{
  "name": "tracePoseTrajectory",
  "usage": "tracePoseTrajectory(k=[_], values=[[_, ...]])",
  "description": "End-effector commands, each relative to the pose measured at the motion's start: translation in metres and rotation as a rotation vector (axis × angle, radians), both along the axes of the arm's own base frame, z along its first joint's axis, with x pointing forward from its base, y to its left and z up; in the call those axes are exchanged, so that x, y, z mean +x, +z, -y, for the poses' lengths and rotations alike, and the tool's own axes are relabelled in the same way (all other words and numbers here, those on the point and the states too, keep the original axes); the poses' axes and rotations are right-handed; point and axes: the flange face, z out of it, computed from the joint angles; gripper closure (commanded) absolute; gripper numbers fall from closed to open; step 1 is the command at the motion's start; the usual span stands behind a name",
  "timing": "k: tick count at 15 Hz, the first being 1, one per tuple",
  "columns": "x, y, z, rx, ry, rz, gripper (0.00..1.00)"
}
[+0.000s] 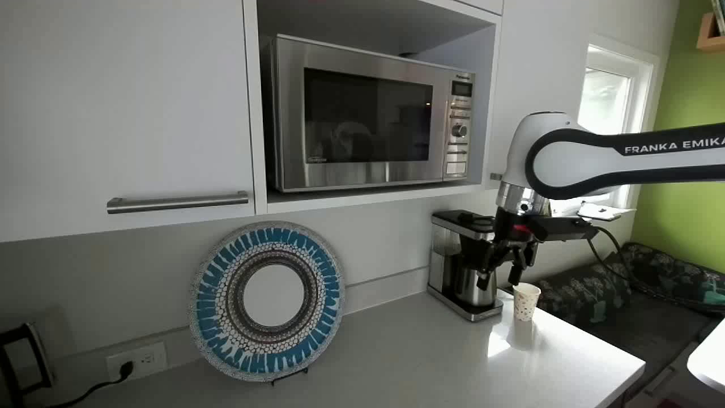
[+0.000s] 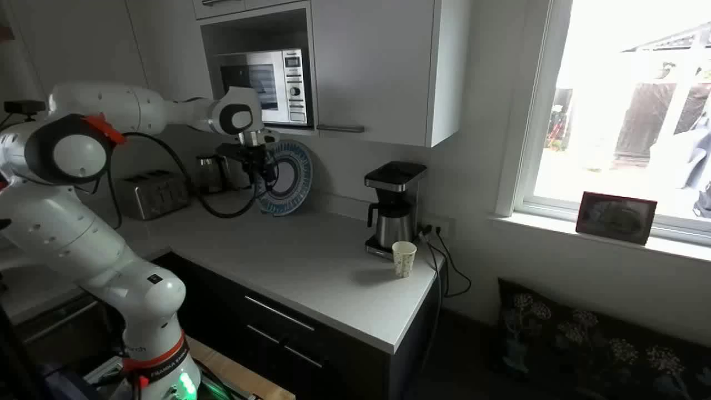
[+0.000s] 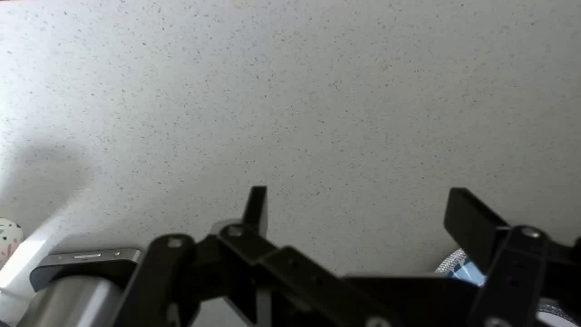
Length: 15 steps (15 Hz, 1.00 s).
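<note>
Most of one round patterned plate [image 3: 468,271] is hidden behind the jaws in the wrist view, whose left edge cuts off one paper cup [image 3: 9,240]. The jaws stand wide apart above the counter [image 3: 317,118], its speckled surface showing between them. In an exterior view they overlap one coffee maker [image 1: 446,243] and mask part of its one steel carafe [image 1: 467,287]. In both exterior views the plate stands at the far wall [image 1: 385,243], left of the coffee maker, and the cup stands upright on the counter, close to the coffee maker. At the far left in an exterior view, one toaster [image 2: 158,194] and one kettle [image 2: 210,173] are dim and hard to make out; the arm [image 2: 83,233] hides part of one microwave [image 2: 278,83].
</note>
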Motion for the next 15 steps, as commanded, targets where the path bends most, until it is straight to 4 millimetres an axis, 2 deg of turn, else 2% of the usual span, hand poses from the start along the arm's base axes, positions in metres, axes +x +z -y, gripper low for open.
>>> tracePoseTrajectory(k=[1, 8, 13, 15], values=[[0.000, 0.001, 0.000, 0.000, 0.000, -0.001, 0.00], [0.000, 0.001, 0.000, 0.000, 0.000, -0.001, 0.00], [-0.005, 0.028, -0.014, -0.276, 0.110, 0.059, 0.00], [-0.006, 0.039, -0.016, -0.296, 0.111, 0.110, 0.00]])
